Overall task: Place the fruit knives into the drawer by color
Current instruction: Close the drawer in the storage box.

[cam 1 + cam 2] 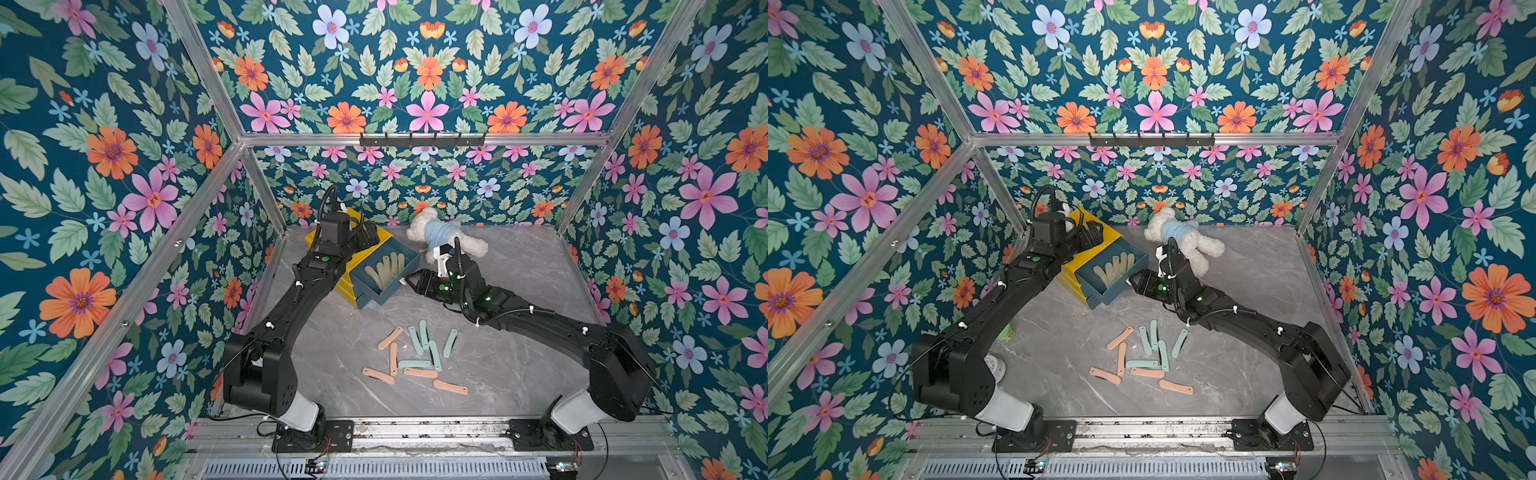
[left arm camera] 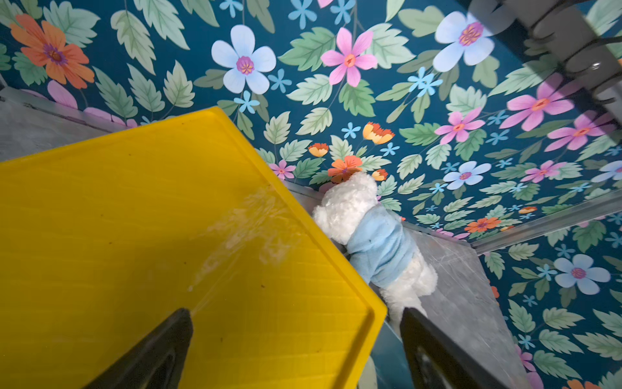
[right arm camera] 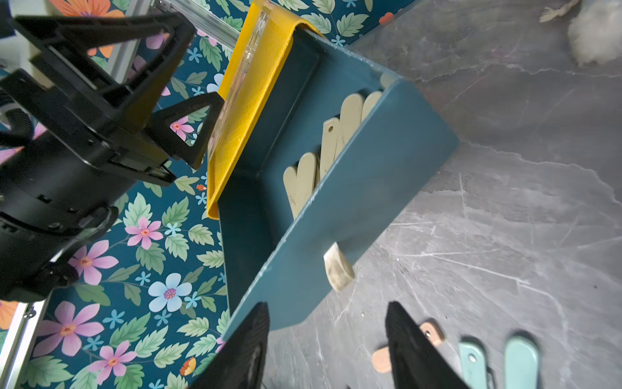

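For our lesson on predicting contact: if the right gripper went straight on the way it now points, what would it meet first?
Most likely the pale handle on the blue drawer front, just ahead of the open right gripper; exact depth is unclear.

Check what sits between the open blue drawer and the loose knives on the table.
Nothing. Bare grey tabletop separates the blue drawer from the loose pink and teal knives; both top views show that stretch.
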Tool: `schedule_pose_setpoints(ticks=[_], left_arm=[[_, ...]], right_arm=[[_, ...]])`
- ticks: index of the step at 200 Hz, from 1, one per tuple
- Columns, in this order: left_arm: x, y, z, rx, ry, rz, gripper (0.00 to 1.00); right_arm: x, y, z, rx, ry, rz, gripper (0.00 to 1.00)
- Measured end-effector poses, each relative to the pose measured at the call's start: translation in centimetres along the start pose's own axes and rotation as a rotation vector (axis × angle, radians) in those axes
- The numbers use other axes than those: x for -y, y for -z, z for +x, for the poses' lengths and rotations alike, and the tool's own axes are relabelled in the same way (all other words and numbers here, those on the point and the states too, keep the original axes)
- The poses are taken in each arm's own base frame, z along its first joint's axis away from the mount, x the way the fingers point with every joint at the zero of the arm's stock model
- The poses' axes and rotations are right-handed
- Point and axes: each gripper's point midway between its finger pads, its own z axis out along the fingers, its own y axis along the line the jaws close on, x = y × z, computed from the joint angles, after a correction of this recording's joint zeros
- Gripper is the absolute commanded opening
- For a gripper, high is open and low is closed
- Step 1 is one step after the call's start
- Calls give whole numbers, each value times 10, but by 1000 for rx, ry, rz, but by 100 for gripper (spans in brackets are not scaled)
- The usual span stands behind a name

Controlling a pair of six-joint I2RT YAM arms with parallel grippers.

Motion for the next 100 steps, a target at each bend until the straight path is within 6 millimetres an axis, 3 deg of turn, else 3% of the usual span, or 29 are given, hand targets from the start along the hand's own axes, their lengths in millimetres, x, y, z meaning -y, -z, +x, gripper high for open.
schedule_pose_setpoints(ticks=[61,100], left_arm=[[-4,-9,7,2,-3,3,99],[-4,-8,8,23,-9,18,99]], right_arm=[[12,-42,0,-24,-33,35,53],[3,-71,-4,-27,-55,-16,59]])
